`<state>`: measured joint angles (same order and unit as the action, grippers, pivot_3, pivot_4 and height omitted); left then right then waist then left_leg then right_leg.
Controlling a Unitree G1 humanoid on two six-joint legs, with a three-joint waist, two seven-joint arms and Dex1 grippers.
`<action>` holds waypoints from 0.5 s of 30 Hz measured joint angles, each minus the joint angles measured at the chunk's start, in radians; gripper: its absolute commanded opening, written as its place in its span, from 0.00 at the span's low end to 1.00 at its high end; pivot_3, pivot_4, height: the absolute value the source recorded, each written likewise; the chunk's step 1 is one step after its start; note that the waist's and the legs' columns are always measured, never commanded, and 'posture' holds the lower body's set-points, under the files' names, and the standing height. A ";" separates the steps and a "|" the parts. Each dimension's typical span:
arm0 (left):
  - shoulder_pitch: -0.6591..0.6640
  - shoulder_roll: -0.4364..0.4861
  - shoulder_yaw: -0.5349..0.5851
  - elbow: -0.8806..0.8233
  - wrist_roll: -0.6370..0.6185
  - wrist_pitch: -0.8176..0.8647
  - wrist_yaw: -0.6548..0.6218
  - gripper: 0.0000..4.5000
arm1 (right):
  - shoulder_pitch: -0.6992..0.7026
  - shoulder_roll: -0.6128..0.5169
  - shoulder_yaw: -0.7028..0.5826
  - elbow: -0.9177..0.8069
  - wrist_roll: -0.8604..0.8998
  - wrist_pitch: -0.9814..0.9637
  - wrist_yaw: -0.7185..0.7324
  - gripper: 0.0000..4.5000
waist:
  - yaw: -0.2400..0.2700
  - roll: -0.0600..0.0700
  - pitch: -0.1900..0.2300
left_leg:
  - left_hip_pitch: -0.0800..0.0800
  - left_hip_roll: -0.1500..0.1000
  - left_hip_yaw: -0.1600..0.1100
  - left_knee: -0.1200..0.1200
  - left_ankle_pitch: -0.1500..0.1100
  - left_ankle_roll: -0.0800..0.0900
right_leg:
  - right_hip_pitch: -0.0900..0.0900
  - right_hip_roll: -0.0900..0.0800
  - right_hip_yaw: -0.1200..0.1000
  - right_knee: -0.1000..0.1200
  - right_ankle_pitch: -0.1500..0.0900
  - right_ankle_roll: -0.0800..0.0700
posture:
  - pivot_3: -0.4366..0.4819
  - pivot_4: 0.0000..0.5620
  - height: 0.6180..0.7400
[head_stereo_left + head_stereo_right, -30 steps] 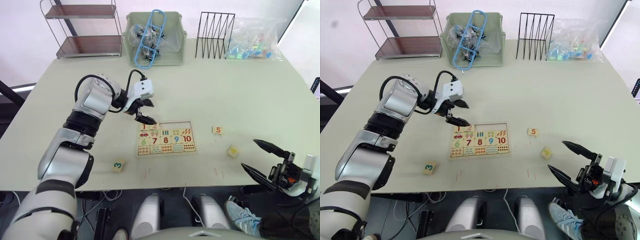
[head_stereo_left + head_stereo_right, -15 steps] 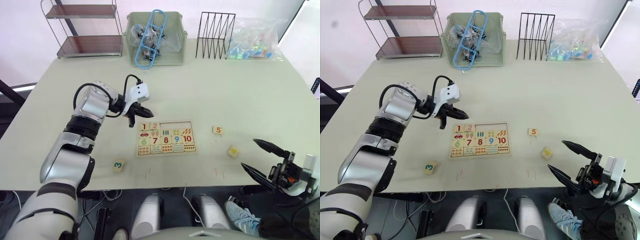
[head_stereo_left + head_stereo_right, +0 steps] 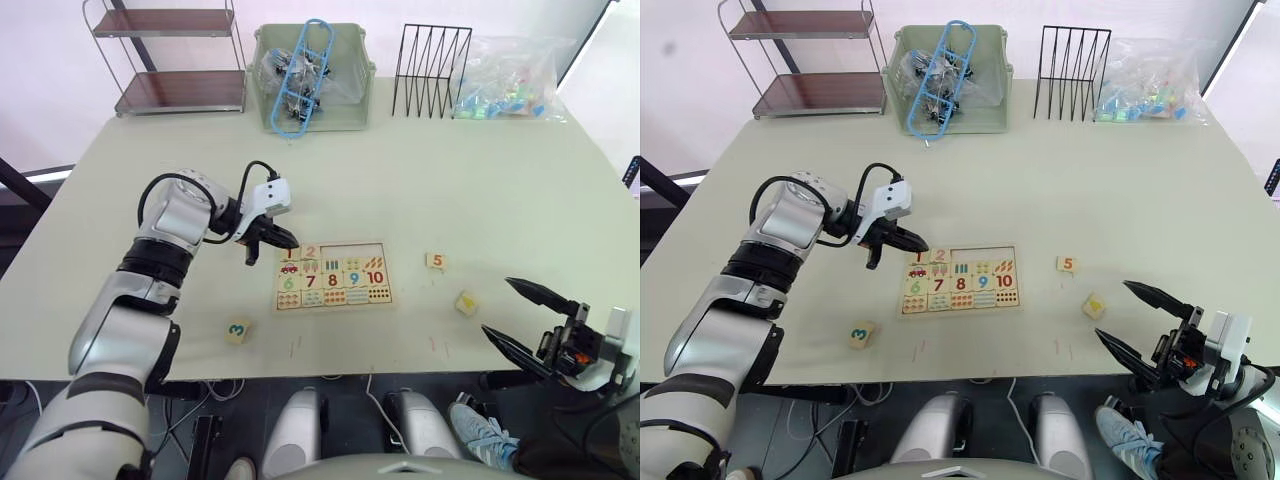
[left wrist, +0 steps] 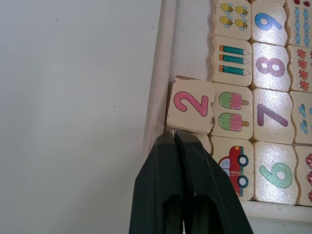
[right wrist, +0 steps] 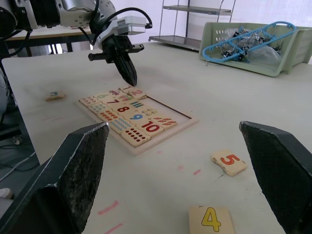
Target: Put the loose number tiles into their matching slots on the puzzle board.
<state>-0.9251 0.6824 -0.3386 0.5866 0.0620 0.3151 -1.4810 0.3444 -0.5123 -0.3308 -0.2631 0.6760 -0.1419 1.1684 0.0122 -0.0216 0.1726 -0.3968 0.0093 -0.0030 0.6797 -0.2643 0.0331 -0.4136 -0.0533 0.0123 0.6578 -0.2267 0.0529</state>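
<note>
Tiles: three loose (image 3: 237, 330) on table (image 3: 480, 200), the rest in board (image 3: 331, 275).

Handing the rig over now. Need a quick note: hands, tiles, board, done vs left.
Left hand: shut, empty, tips beside the pink 2 tile.
Right hand: open, empty, off the table's near right edge.
Pale-wood puzzle board sits mid-table. Tile 1 is in its slot; the 2 lies tilted in the top row, not fully seated.
Loose: green 3 tile near the front edge left of the board, orange 5 tile right of the board, yellow 4 tile nearer the right hand.
Left: seat the 2, then place 3, 4, 5.
</note>
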 measured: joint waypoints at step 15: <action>0.027 0.008 -0.016 -0.027 0.003 -0.025 -0.011 0.01 | 0.014 0.001 0.000 0.000 0.000 -0.001 0.001 1.00 | 0.000 0.000 0.000 | 0.000 0.000 0.000 0.000 0.000 0.000 | 0.000 0.000 0.000 0.000 0.000 0.000 | 0.48 0.27 1.00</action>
<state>-0.8983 0.6907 -0.3543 0.5597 0.0652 0.2896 -1.4924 0.3584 -0.5115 -0.3308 -0.2631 0.6760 -0.1434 1.1698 0.0117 -0.0215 0.1725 -0.3967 0.0093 -0.0029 0.6798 -0.2643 0.0331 -0.4135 -0.0533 0.0124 0.6580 -0.2267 0.0528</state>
